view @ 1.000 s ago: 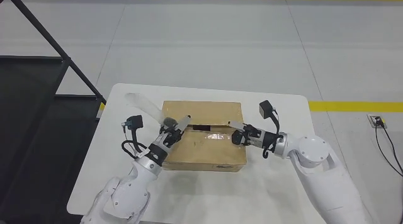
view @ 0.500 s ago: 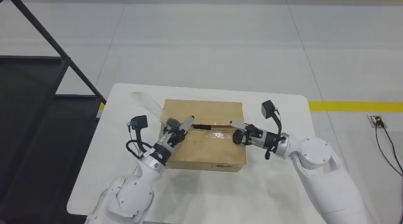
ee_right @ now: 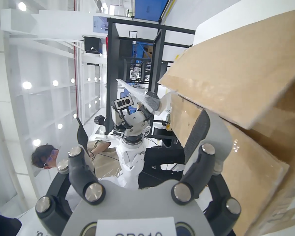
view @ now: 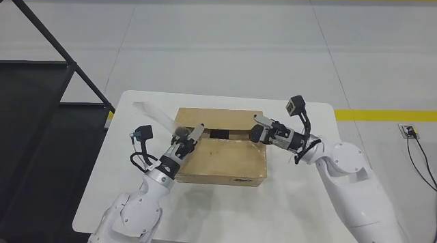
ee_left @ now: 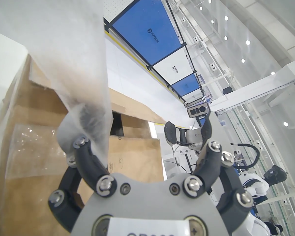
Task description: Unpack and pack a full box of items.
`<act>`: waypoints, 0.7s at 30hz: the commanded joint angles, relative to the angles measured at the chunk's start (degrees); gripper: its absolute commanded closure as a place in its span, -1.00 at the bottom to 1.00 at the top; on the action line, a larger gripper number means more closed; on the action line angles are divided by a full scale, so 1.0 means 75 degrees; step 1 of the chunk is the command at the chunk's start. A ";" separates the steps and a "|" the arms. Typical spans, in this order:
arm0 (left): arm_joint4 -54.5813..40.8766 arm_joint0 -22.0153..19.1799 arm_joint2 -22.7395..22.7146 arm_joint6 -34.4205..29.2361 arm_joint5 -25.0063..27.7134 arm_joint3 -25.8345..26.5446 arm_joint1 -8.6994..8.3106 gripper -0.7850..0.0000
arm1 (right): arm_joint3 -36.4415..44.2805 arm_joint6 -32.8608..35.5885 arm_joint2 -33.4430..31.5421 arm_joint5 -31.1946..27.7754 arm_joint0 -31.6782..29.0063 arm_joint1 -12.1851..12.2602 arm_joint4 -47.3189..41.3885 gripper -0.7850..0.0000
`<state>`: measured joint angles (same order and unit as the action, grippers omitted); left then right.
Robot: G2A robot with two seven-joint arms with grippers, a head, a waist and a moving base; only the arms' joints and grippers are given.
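The box (view: 218, 151) sits shut near the middle of the worktop (view: 300, 195), a little closer to the far edge than to the robot. Its two long flaps are only beginning to part. A dark slit (view: 218, 134) shows along the seam between the far flap (view: 218, 118) and the near flap (view: 222, 158), and the far flap looks slightly raised.

No items lie on the worktop, so I judge the task to be at its very start: the seal seems broken, but the flaps are not folded back. All the unpacking, the repacking and the closing are left to do.

The left pincer (view: 186, 136) is at the left end of the seam with its jaws wide apart and nothing between them. A translucent film strip (view: 156, 115) clings to one finger and trails out over the worktop towards the far left corner. The right pincer (view: 257, 127) is at the right end of the seam, also spread and gripping nothing. One finger lies against the box top just under the lip of the far flap.

There is bare worktop on both sides of the box and in front of it, which looks like enough room to set items down. Behind the box only a narrow band remains before the far edge, so the far flap would overhang that band once folded back. A black frame (view: 61, 59) stands off the worktop's left side, well apart from the box.
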<state>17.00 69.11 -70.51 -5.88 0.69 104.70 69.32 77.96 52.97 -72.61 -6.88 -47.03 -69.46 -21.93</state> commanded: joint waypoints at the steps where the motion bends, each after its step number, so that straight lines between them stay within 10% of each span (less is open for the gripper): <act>1: 0.0016 0.0003 -0.0004 -0.0006 -0.0017 0.0016 0.0011 -1.00 | -0.0135 0.0251 -0.0003 -0.0084 0.0068 -0.0006 -0.0306 -1.00; 21: 0.0084 -0.0241 0.0084 -0.0013 -0.0212 0.0009 0.0156 -1.00 | -0.2891 0.1714 0.1130 0.0771 0.1751 -0.0273 -0.0994 -1.00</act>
<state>17.66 67.50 -69.90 -5.95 -0.82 104.89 70.43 57.25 65.43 -64.68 -1.43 -34.47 -71.36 -29.43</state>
